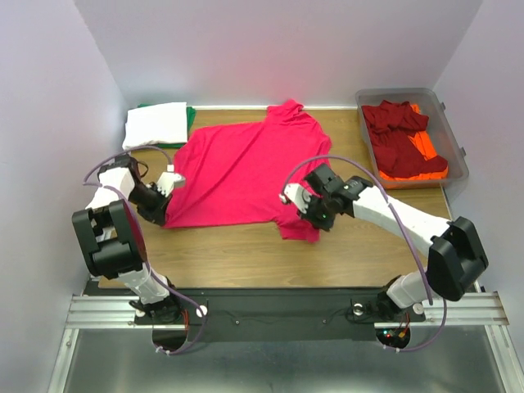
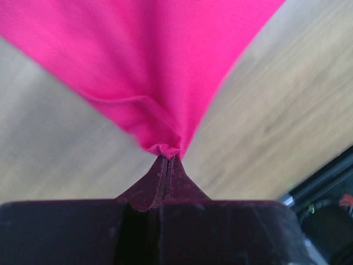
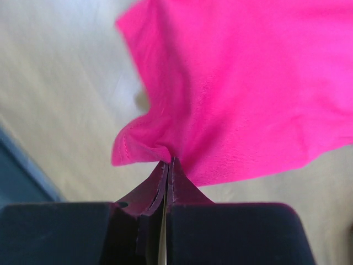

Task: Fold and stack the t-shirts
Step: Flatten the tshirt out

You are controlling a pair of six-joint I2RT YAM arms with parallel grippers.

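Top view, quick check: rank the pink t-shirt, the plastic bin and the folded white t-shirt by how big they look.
1. pink t-shirt
2. plastic bin
3. folded white t-shirt
All sit at similar depth, so the order is clear.

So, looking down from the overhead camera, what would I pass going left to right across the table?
Folded white t-shirt → spread-out pink-red t-shirt → clear grey plastic bin, holding dark red t-shirts and orange t-shirts.
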